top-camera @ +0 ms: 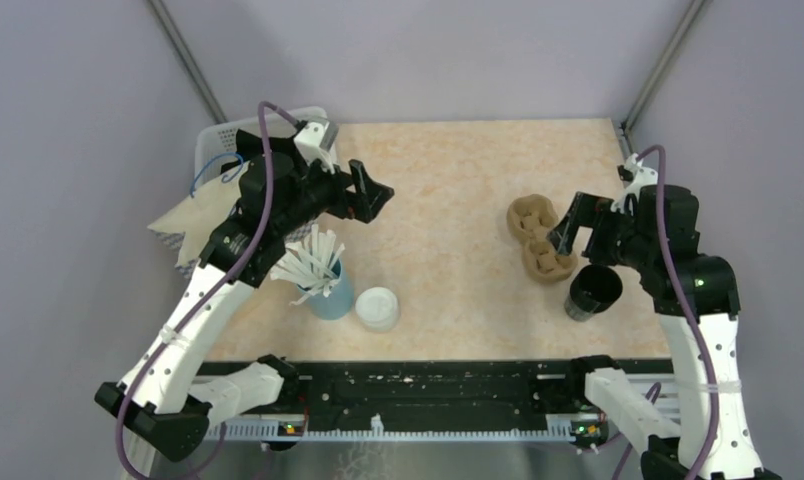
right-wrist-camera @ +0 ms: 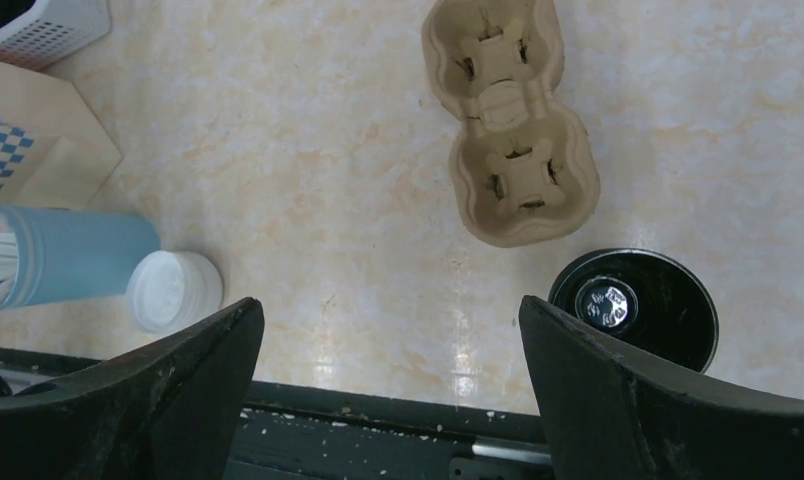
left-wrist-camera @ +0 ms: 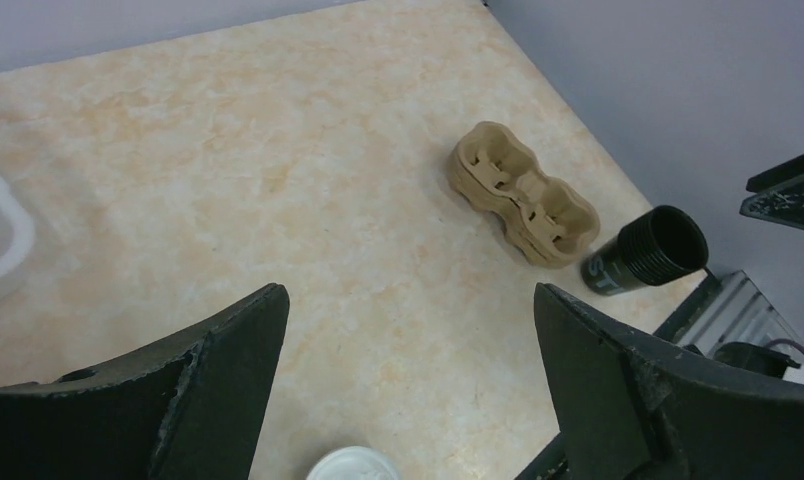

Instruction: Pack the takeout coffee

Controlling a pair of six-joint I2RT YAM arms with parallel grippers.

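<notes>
A stack of white lids stood upright by the near edge of the table [top-camera: 448, 190], left of centre, just right of the light blue cup of straws [top-camera: 326, 290]. The left gripper [left-wrist-camera: 408, 296] hung spread wide and empty over the far left. The right gripper [right-wrist-camera: 388, 312], equally wide and holding nothing, hovered above the pulp cup carrier [top-camera: 540, 238] and the lidless black cup [top-camera: 593, 292] on the right.
</notes>
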